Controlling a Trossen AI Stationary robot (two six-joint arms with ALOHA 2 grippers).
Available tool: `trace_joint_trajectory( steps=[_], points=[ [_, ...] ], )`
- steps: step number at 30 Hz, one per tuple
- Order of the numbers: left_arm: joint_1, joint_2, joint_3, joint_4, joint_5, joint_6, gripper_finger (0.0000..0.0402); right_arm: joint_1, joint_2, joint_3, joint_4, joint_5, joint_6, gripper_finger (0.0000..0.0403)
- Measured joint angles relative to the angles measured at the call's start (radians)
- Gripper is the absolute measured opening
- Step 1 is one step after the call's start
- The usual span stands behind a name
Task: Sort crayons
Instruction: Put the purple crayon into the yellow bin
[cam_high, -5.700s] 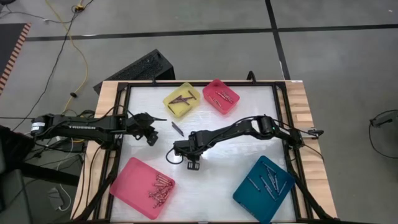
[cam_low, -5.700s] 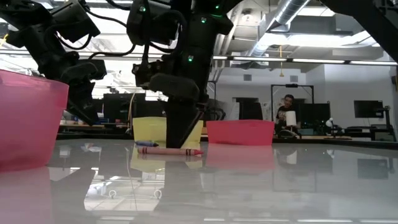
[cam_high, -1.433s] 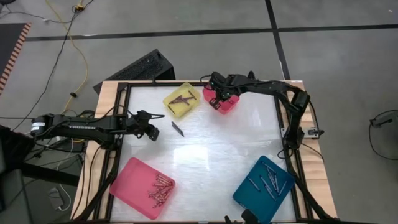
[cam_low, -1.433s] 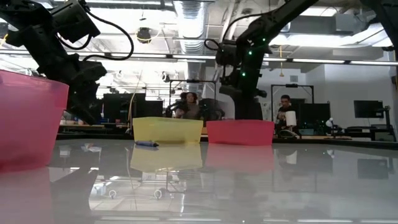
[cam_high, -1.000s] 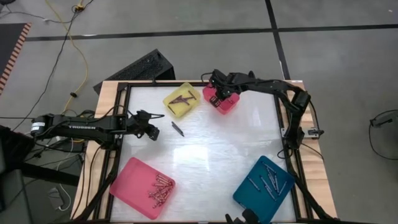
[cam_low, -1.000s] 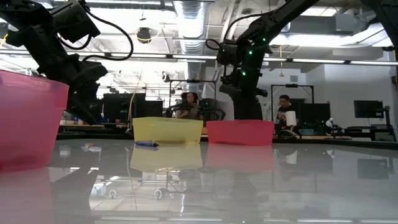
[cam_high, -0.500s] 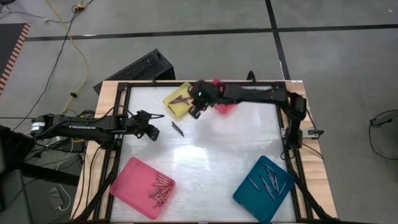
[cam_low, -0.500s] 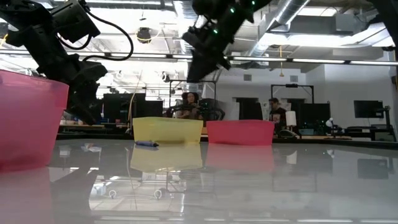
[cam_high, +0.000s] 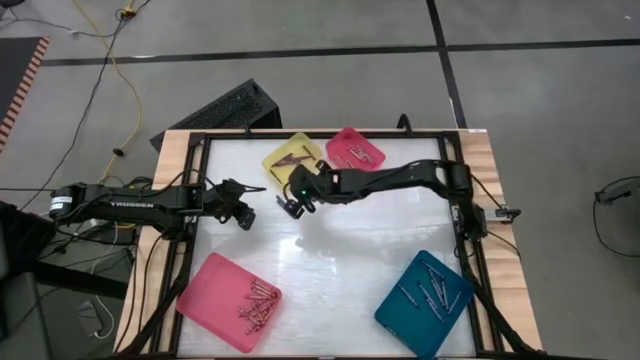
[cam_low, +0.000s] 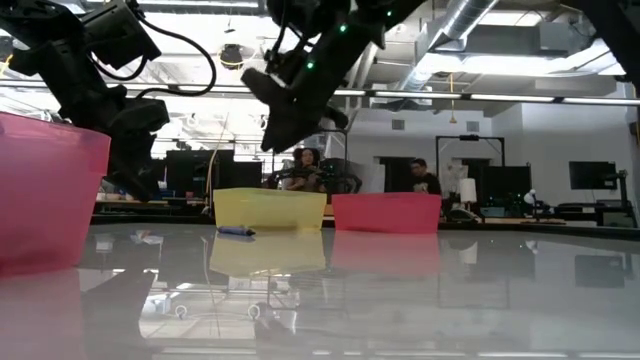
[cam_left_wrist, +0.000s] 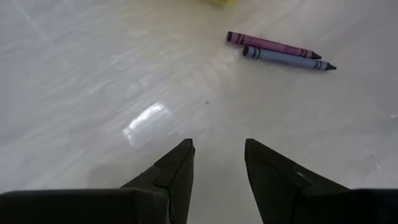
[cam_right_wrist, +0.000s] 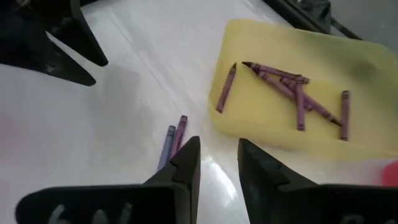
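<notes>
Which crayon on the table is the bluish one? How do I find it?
Find the yellow tray at the table's far edge. Two loose crayons lie side by side on the table just beside it. The bluish crayon is the grey-blue one; its neighbour is purple.

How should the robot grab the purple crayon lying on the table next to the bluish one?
Probably from straight above, pinching the purple crayon across its thin middle. It lies flat on the table, right alongside the bluish crayon, so the fingers would likely need to straddle just the one stick. The right gripper, open, is already hovering close by.
</notes>
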Motion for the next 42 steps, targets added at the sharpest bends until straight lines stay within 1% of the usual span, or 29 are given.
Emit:
trace_joint_trajectory(
  steps=[2,4,9,13,18,22,28,39,42],
  points=[
    [0.000,0.000,0.000,-0.001,0.000,0.011,0.0133,0.004,0.008,0.000,0.021,-0.002,0.016,0.0102],
    [0.000,0.000,0.000,-0.003,0.000,0.016,0.0133,0.006,0.054,0.000,0.056,-0.008,0.019,0.0102],
    [0.000,0.000,0.000,-0.018,0.000,0.027,0.0133,0.009,0.111,0.000,0.092,-0.055,0.026,0.0102],
    [0.000,0.000,0.000,-0.021,-0.001,0.036,0.0133,0.011,0.136,0.000,0.131,-0.065,0.011,0.0102],
    [0.000,0.000,0.000,-0.021,0.000,0.058,0.0133,0.018,0.183,0.001,0.194,-0.132,0.015,0.0102],
    [0.000,0.000,0.000,-0.021,0.001,0.062,0.0133,0.021,0.187,0.000,0.172,-0.136,0.015,0.0102],
    [0.000,0.000,0.000,-0.020,0.018,0.091,0.0133,-0.006,0.181,0.001,0.170,-0.133,0.011,0.0102],
    [0.000,0.000,0.000,-0.020,-0.002,0.092,0.0133,-0.011,0.183,0.000,0.168,-0.136,0.005,0.0102],
    [0.000,0.000,0.000,-0.019,-0.002,0.092,0.0133,-0.009,0.201,0.000,0.172,-0.137,0.014,0.0102]
  ],
)
